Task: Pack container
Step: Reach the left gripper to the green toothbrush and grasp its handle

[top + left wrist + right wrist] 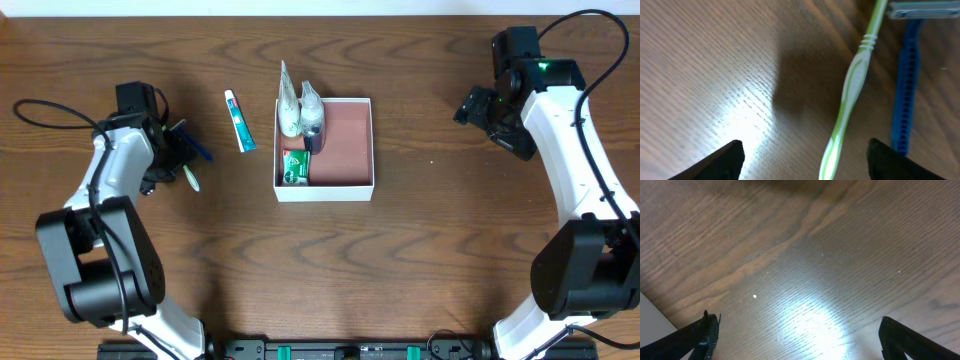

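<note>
The container [350,138] is a square white-walled box with a reddish-brown inside at the table's middle. Along its left side it holds a white tube [288,105], a small bottle with a dark base [312,112] and a green packet [294,166]. My left gripper [178,150] is open low over a green-and-white toothbrush [852,95], whose handle lies between the fingertips [805,160]. A blue razor [905,90] lies just right of it. My right gripper [478,108] is open and empty over bare wood [800,337], right of the container.
A small white-and-teal toothpaste tube [239,120] lies on the table between the left gripper and the container. A white corner [650,317] shows at the left edge of the right wrist view.
</note>
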### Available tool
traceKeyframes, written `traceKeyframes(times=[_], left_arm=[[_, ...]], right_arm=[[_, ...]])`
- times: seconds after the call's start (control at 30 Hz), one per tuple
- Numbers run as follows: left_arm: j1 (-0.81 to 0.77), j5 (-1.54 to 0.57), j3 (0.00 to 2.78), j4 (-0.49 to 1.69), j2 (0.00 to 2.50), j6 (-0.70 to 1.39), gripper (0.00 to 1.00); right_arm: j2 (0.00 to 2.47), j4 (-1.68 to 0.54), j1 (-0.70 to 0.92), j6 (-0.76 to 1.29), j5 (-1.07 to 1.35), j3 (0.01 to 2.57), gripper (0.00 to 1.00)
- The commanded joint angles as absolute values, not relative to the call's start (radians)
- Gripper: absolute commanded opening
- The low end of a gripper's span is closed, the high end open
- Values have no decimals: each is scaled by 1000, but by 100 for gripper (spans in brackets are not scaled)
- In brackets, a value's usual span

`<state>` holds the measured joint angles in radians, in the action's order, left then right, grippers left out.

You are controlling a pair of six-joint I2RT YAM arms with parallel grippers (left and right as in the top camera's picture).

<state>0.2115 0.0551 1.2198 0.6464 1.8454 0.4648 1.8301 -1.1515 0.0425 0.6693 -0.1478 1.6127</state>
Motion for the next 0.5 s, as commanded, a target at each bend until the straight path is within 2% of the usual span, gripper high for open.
traceKeyframes(times=[0.0,0.1,0.47], left_arm=[[210,60,1233,638,1871,461,75],[210,59,1233,625,1882,455,70],[210,0,1232,574,1898,384,62]], right_arm=[[1835,-1152,40,675,-150,1613,99],[1835,-1152,40,676,-150,1613,99],[1835,-1152,40,676,-150,1613,99]])
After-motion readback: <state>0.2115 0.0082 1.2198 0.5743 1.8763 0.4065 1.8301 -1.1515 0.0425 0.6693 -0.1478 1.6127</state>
